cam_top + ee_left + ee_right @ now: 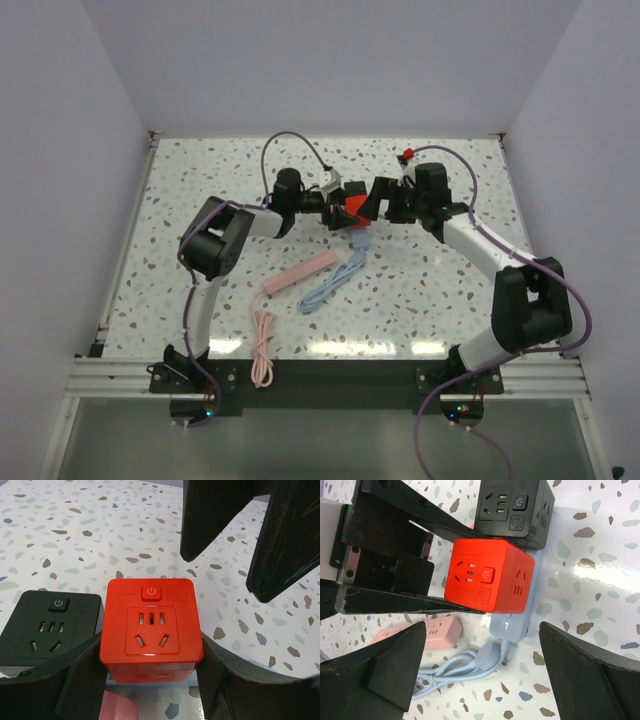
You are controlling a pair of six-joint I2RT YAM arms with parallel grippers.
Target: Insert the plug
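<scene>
A red cube plug adapter (151, 622) sits between my left gripper's (150, 655) fingers, which are shut on its two sides. It is held just above a light blue power strip (512, 625), next to a black cube adapter (47, 630) on the same strip. The red cube is not yet seated. In the top view the left gripper (340, 208) holds the red cube (348, 207) at mid-table. My right gripper (372, 200) is open and empty, facing the red cube (490, 575) from the right, its fingers (390, 670) wide apart and touching nothing.
A pink power strip (300, 272) with its pink cable lies in front of the left arm. The blue strip's coiled cable (330, 285) lies beside it. The black cube (515, 510) is just beyond the red one.
</scene>
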